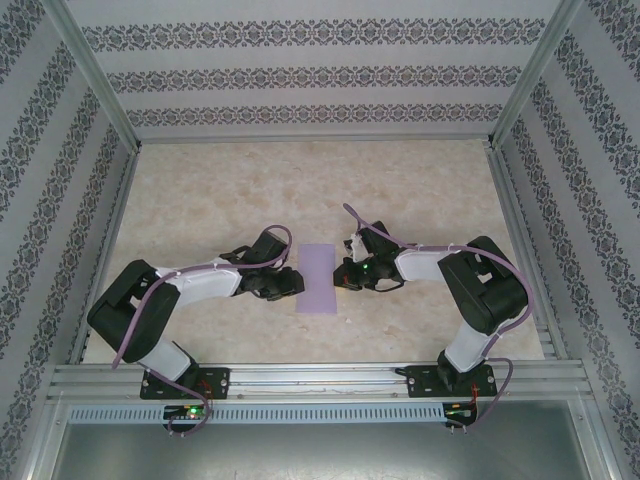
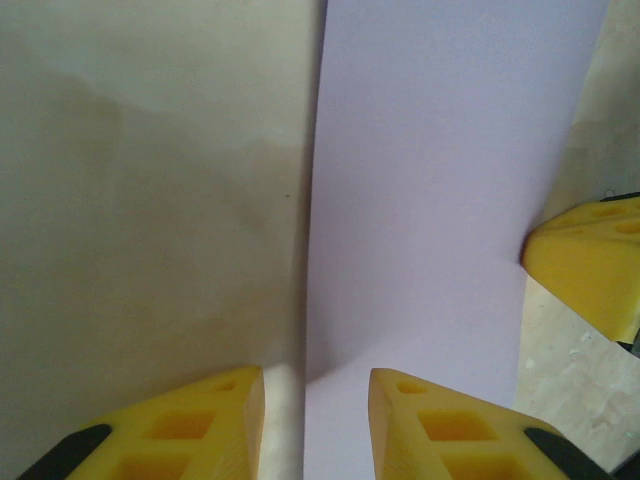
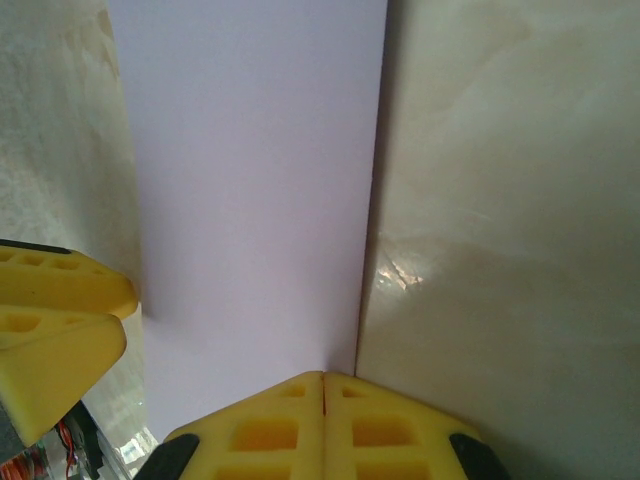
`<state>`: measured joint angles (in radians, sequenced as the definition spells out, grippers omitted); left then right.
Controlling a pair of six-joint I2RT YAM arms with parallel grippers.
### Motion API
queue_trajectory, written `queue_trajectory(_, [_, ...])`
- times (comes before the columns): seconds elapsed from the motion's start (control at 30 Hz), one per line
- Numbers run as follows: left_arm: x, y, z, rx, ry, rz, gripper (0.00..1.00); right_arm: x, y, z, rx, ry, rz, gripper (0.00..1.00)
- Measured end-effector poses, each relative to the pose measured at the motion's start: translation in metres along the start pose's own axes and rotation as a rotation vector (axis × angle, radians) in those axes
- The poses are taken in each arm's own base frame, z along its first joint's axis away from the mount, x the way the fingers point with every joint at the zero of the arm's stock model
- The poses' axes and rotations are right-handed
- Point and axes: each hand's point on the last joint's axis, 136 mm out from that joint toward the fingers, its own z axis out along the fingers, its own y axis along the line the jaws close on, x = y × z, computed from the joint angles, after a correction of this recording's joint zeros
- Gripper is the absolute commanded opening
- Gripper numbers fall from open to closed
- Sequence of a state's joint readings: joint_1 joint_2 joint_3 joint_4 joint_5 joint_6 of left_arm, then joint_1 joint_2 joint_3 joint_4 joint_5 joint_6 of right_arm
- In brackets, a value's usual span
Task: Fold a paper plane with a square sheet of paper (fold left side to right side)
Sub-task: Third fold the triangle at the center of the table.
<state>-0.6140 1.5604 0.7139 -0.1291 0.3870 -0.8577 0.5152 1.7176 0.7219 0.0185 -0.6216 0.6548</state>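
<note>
- You have the square sheet of paper (image 1: pixel 318 278) lying flat on the tabletop (image 1: pixel 300 180). It reads as a narrow upright strip, not a square, so I judge the left-over-right fold is already laid down.
- Your left jaws sit at the sheet's left long edge. They stand apart with a clear gap, and the yellow fingers (image 2: pixel 200 430) straddle that edge, one over bare tabletop and one over lilac. They grasp nothing.
- A thin shadow runs along that left edge in the left wrist view (a hint that the fold has not gone fully flat). That is probably why the jaws are there: to press or run the crease.
- Your right jaws are clenched, fingers (image 3: pixel 270 430) tip to tip, at the sheet's right edge. Whether any paper is nipped between them I cannot tell. They look more like a closed point bearing down.
- Pinning the right edge likely keeps the loose layers matched while the other side is worked.
- If you crease next, go gently, because thin paper slides and one skewed edge spoils the dart.
</note>
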Motion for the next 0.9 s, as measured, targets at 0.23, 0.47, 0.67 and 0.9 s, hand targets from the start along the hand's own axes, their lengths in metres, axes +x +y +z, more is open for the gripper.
queue_trajectory(0.23, [-0.002,-0.008,0.008,0.045,0.008,-0.006,0.31,0.000,0.000,0.000,0.000,0.000,0.000,0.00])
queue_trajectory(0.47, [-0.005,-0.012,0.009,0.064,0.001,-0.021,0.30,0.000,0.000,0.000,0.000,0.000,-0.004,0.00])
queue_trajectory(0.67, [-0.007,-0.012,0.008,0.062,-0.012,-0.025,0.20,0.000,0.000,0.000,0.000,0.000,-0.006,0.00])
queue_trajectory(0.9, [-0.012,-0.021,-0.002,0.087,-0.043,-0.028,0.04,-0.001,0.000,-0.001,0.004,-0.008,-0.029,0.12])
